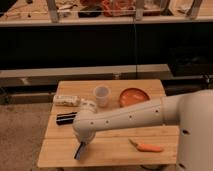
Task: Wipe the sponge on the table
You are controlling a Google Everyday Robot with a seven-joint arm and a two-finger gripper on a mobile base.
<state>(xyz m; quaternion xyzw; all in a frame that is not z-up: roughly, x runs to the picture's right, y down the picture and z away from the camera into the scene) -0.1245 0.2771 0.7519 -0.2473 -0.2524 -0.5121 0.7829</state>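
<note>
The table (115, 152) is a light wooden plank top in the lower middle of the camera view. My pale arm reaches in from the right across it. My gripper (80, 149) points down at the front left part of the table, shut on the sponge (78, 152). The sponge is a small dark slab with a bluish-grey face, and its lower end rests on the wood close to the front edge. The wrist hides the upper part of the gripper.
A black bar-shaped block (65, 118) lies at the left, just behind my wrist. Behind it are a white bottle on its side, a clear cup (102, 95) and an orange plate (135, 95). A carrot (145, 147) lies front right. A dark shelf unit stands behind.
</note>
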